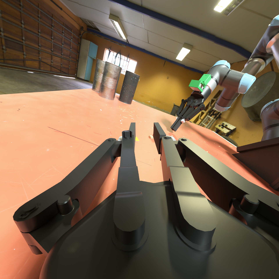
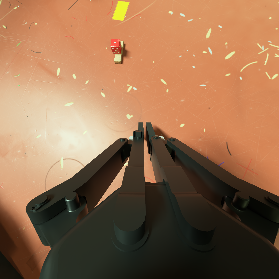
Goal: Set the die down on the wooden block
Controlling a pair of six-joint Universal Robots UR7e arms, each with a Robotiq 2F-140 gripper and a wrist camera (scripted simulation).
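Note:
In the right wrist view a red die (image 2: 115, 46) with white pips rests on top of a small pale wooden block (image 2: 118, 58) on the orange table (image 2: 196, 105). My right gripper (image 2: 144, 125) is shut and empty, well short of the die. In the left wrist view my left gripper (image 1: 144, 126) is open and empty, low over the table. Only a corner of the block (image 1: 150, 137) shows beside its right finger, and the die is hidden there. The right gripper (image 1: 175, 127) also shows there, shut, tip just above the table.
A flat yellow patch lies beyond the block (image 2: 120, 10) and shows between my left fingers (image 1: 137, 138). A dark brown box edge (image 1: 259, 152) stands at the right. The right arm (image 1: 226, 81) reaches in from the right. Metal drums (image 1: 108, 81) stand past the table's far edge.

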